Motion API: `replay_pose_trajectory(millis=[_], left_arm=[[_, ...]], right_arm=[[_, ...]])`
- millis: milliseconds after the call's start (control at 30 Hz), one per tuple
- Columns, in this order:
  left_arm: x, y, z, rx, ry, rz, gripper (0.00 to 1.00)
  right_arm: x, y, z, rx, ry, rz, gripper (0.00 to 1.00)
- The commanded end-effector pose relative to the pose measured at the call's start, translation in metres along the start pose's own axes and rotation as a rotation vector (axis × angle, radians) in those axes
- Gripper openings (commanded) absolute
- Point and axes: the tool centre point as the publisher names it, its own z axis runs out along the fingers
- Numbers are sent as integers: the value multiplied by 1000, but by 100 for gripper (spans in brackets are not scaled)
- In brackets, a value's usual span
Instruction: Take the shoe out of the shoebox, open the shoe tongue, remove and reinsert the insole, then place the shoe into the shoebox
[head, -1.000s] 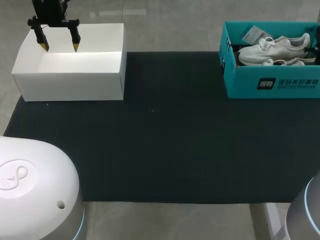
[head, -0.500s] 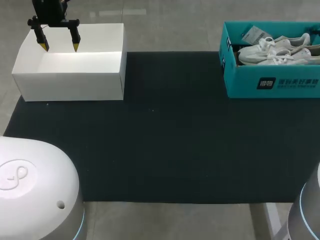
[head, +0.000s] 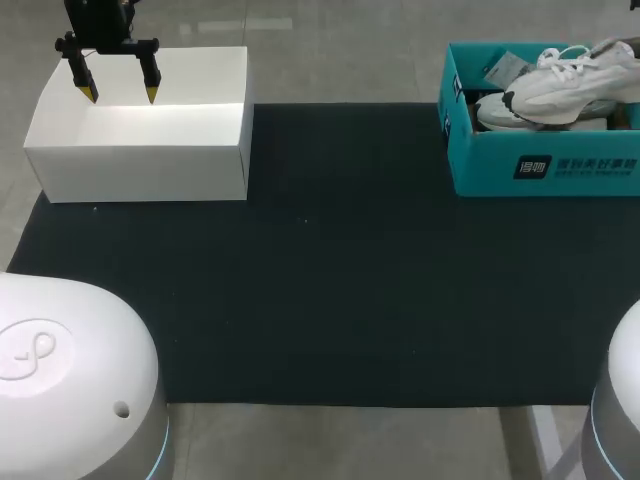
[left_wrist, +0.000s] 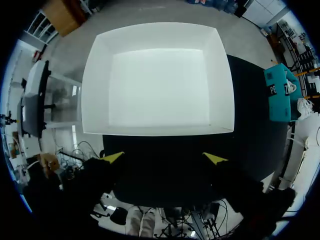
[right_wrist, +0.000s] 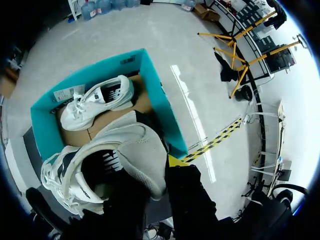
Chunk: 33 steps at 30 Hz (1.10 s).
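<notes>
you'll see the shoe (right_wrist: 142, 150) is white mesh cloth with smooth panels; the shoebox (head: 500, 165) matt teal card, the white box (head: 140, 160) smooth card, the worktop mat (head: 330, 280) dull, felt-like.

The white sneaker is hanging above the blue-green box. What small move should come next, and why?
Probably carry the white sneaker sideways, clear of the teal cardboard shoebox, and lower it onto the black mat. The right tool grips its heel, holding it above the box rim and a second white sneaker; tongue and insole work likely needs a flat surface.
</notes>
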Motion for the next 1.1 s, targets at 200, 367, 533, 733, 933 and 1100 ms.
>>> replay_pose_trajectory(millis=[200,367,533,733,933,1100], left_arm=[[0,0,0,0,0,0,100],[0,0,0,0,0,0,100],[0,0,0,0,0,0,100],[0,0,0,0,0,0,100],[0,0,0,0,0,0,100],[0,0,0,0,0,0,100]], right_arm=[[10,-25,-50,-65,-3,4,0],[18,-32,-56,-67,15,-22,0],[18,-32,-56,-67,15,-22,0],[18,-32,-56,-67,15,-22,0],[18,-32,-56,-67,15,-22,0],[18,-32,-56,-67,15,-22,0]])
